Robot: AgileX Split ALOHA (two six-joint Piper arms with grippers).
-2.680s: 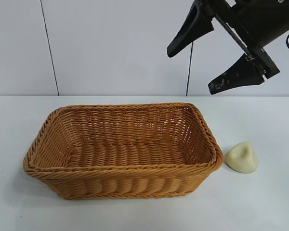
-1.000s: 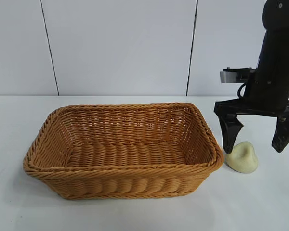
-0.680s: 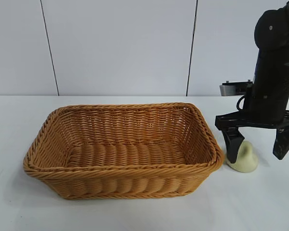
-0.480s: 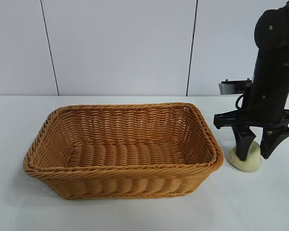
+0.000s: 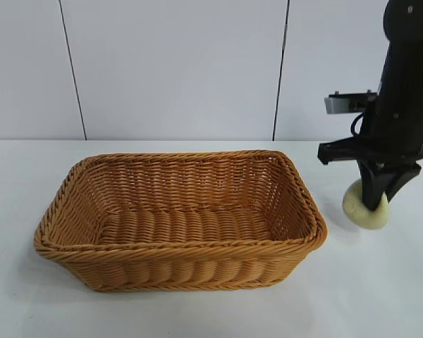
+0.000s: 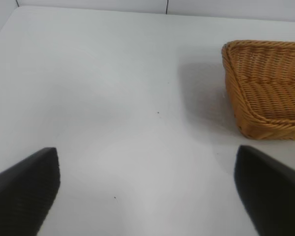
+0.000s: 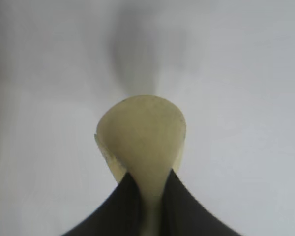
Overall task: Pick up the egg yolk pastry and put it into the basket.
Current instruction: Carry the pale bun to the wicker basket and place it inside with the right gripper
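Note:
The pale cream-yellow egg yolk pastry [image 5: 366, 210] hangs a little above the table, to the right of the basket [image 5: 176, 243]. My right gripper [image 5: 378, 200] is shut on its pinched top, squeezing it thin. In the right wrist view the pastry [image 7: 142, 137] bulges out past the two black fingertips [image 7: 120, 201] of the right gripper [image 7: 150, 196]. The orange-brown wicker basket holds nothing. My left gripper [image 6: 147, 191] stands open above bare table, with a corner of the basket [image 6: 265, 93] off to one side.
A white wall with dark seams rises behind the white table [image 5: 381, 296]. There is bare table in front of the basket and to its right.
My right gripper came down over the pastry, shut on its top and has lifted it slightly off the table. The left arm has not moved.

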